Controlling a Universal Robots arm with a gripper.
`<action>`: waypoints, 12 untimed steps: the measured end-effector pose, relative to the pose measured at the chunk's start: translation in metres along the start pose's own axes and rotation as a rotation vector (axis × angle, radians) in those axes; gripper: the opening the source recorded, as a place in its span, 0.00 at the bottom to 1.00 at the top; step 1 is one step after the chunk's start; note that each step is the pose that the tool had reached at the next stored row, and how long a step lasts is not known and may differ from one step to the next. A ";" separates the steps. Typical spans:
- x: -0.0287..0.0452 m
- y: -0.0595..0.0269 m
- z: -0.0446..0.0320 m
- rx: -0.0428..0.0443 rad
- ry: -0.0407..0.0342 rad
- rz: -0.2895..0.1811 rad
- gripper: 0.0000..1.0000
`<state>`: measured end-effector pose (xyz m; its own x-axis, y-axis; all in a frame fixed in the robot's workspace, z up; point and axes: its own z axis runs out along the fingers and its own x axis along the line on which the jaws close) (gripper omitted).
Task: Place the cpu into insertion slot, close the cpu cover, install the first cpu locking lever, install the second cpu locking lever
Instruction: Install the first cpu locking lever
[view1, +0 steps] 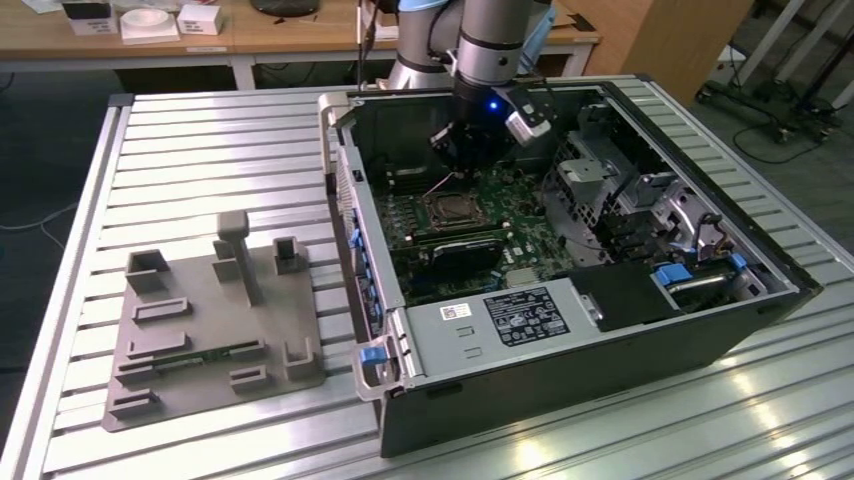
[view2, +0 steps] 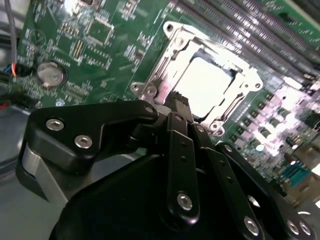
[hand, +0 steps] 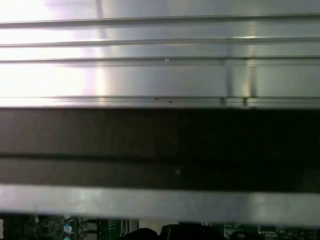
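One arm (view1: 501, 40) reaches into the open computer case (view1: 339, 170). In the exterior view its gripper (view1: 461, 158) hangs just above the insertion slot (view1: 447, 208), with the case walls well back from the slot. The second wrist view shows the cpu (view2: 205, 86) sitting bright in the slot, the cpu cover (view2: 176, 47) flat around it, and the gripper (view2: 177, 102) clenched at the slot's rim. Memory slots (view2: 240, 25) run just beside the slot. A grey fixture tray (view1: 200, 330) lies on the tabletop (view1: 200, 150), well apart from the slot.

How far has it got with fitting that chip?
The cpu sits in the slot with the cover apparently down over it, so both look done. The gripper is at the slot's edge. Whether the levers are locked, I cannot tell.
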<state>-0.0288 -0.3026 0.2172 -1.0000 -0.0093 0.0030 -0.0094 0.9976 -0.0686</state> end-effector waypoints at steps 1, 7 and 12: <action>0.0008 -0.0015 -0.0001 -0.0006 -0.0001 0.000 0.10; 0.0170 -0.0025 -0.0016 -0.0055 -0.0007 0.000 0.10; 0.0328 -0.0024 -0.0017 -0.0086 -0.0008 -0.002 0.10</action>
<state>-0.0616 -0.3051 0.2191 -0.9999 -0.0109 0.0023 -0.0111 0.9981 -0.0601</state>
